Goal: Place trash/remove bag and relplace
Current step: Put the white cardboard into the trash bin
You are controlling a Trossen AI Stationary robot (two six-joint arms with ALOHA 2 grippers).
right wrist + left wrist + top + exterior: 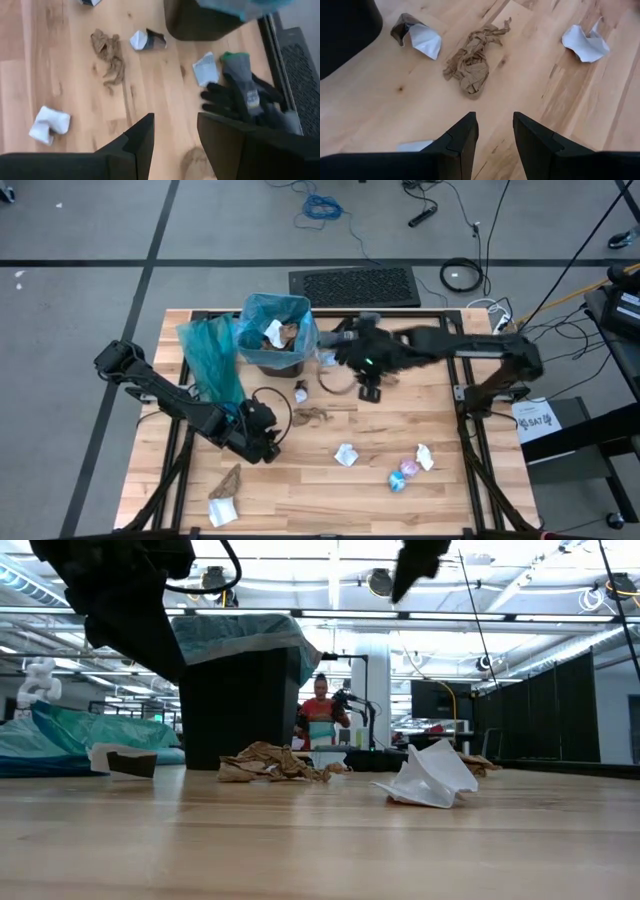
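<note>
Left wrist view | left gripper (494, 137) hovering parted, empty, lining up crumpled brown paper scrap (472, 62) | right gripper (175, 137) parted, empty, moving beside blue-lined black bin (274, 335)

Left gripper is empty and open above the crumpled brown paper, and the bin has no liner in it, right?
Not quite: the bin does have a liner, a teal bag over its rim, as the high view shows. The left gripper is open and empty above the crumpled brown paper.

**Parts That Cannot Be Seen Well**

In the low view the black bin (240, 705) hides the tabletop behind it, and both arms are cut at the top edge. In the right wrist view the bin is cut too, and the glove (245, 97) looks blurred.
</note>
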